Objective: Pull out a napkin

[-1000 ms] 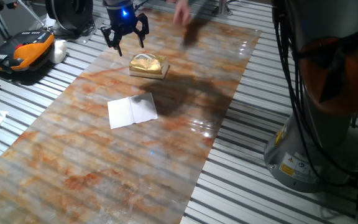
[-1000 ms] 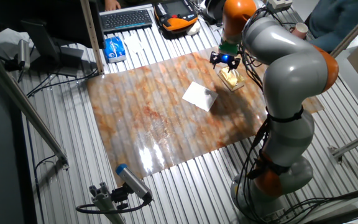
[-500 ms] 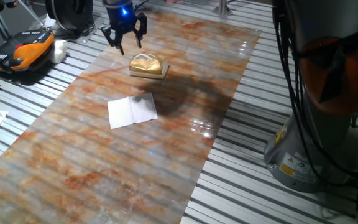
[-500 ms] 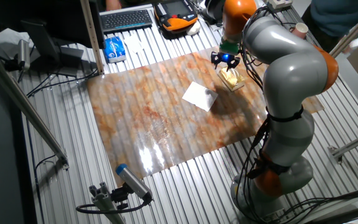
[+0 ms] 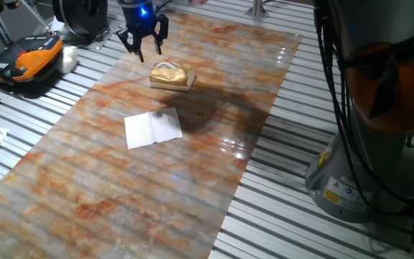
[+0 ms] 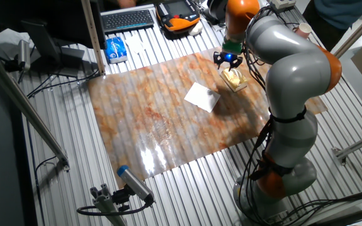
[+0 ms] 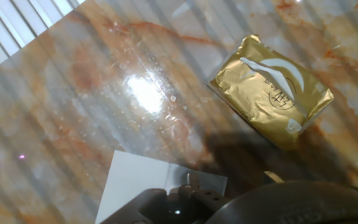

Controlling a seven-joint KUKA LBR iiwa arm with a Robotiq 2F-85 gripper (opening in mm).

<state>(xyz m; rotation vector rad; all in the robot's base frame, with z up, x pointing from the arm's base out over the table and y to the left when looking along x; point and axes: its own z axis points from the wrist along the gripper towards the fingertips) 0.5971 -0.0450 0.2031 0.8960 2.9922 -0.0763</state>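
Note:
A white square napkin [image 5: 152,129] with a crease down its middle lies flat on the marbled mat [image 5: 121,187], in front of the small gold napkin box [image 5: 171,75]. My gripper [image 5: 143,44] hangs in the air beyond the box's far left side, open, with nothing between its fingers. The other fixed view shows the gripper [image 6: 228,60] just above the box [image 6: 234,78], and the napkin [image 6: 202,96] to their left. In the hand view I see the gold box [image 7: 270,89] with its white slot and the napkin [image 7: 148,180] below it; my fingers show at the bottom there.
An orange and black handset [image 5: 24,59] lies off the mat at the left, near a black device [image 5: 81,18]. The robot's base [image 5: 376,108] stands at the right. A keyboard [image 6: 128,18] and a blue packet [image 6: 114,49] sit beyond the mat.
My gripper has hardly moved, but its fingers stand a little closer together. A blurred hand at the far edge is gone.

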